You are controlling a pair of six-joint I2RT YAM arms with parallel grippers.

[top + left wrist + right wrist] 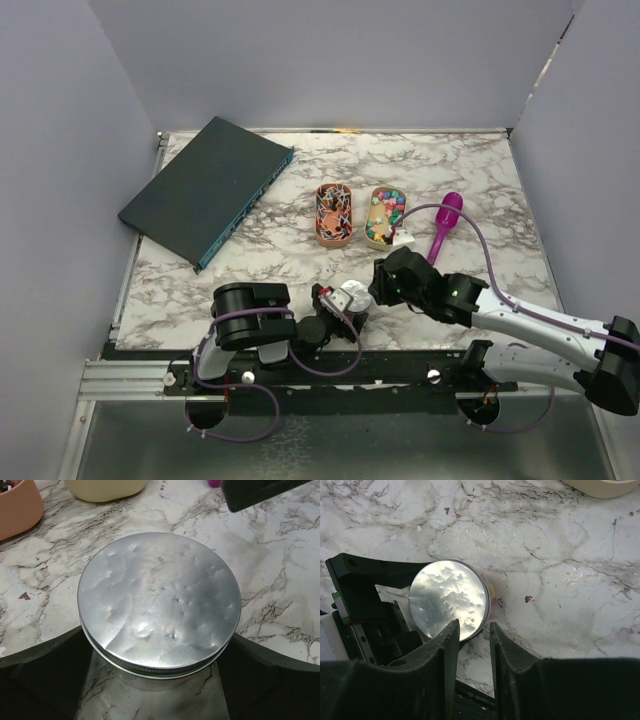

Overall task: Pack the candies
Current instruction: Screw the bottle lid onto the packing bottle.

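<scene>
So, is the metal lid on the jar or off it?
On. The dented silver lid sits flat over the jar, covering its mouth in both wrist views.

Enclosure: I noted plain grey-lilac back wall [330,60] and side walls [50,200] | Surface: white, grey-veined marble-pattern table [300,270] | Near edge: aluminium rail [120,380] | Light: even, soft.

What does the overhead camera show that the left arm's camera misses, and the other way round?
Only the overhead view shows the dark flat box and the colourful ball candies inside the cream tray. Only the left wrist view shows the small dents across the metal lid. Both show that lid between the fingers of the open left claw, the orange tray and the marble table.
</scene>
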